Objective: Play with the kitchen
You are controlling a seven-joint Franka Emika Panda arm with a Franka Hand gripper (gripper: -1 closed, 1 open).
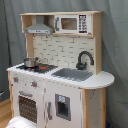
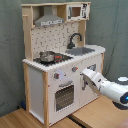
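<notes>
Grey curtain behind, the arm point(image 2: 107, 87) reaches toward the kitchen point(image 2: 60, 60) front, pincer state untellable, probably needing to close on the oven handle point(image 2: 65, 84).

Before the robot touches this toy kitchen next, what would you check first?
1. The kitchen stands upright: ok.
2. Oven door closed: ok.
3. The pot sits on the stove, away from the arm: ok.
4. The arm is close to the kitchen's front, beside the oven door: ok.
5. Hand open or shut: cannot tell.
6. Sink free of objects: ok.
</notes>
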